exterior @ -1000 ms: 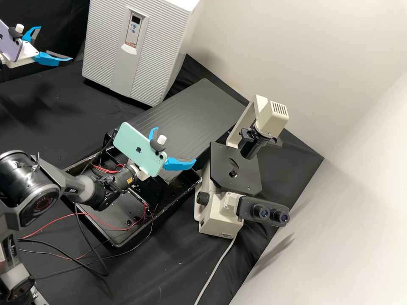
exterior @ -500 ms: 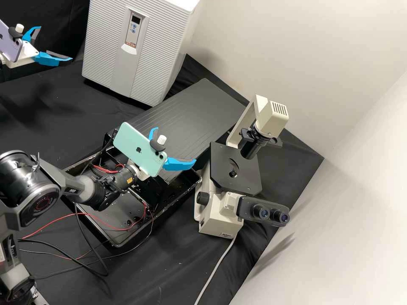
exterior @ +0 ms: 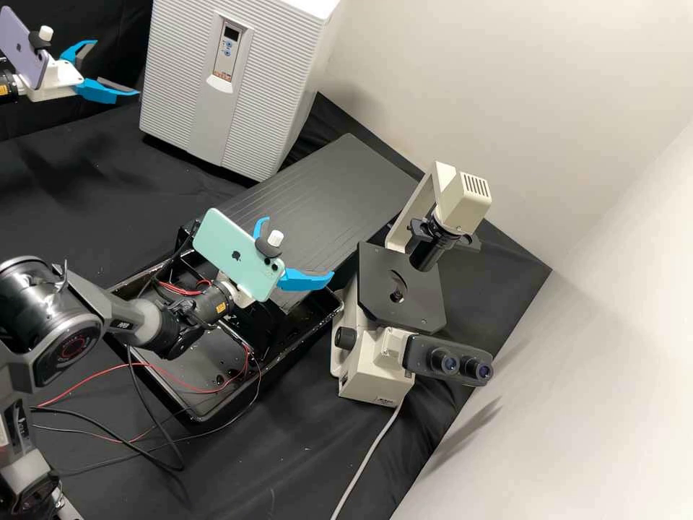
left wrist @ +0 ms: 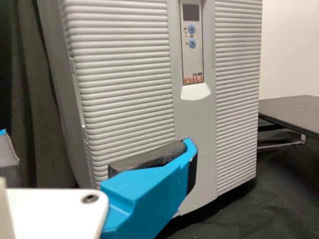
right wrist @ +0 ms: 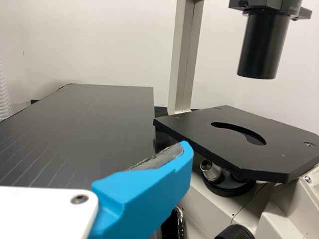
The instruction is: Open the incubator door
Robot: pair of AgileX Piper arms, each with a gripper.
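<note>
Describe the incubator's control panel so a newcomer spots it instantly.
Find the large, ribbed grey incubator. Down its front runs a smooth central band, the narrow control panel high on it. Its dark screen and two blue buttons distinguish it from the plain scoop below.

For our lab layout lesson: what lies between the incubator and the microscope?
In the high view, a dark grooved board lies between incubator and microscope.

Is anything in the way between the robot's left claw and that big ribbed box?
Nothing visible stands between the left gripper and the ribbed front of the incubator. In the high view, the microscope and the black board both lie off to the right, outside that path.
</note>
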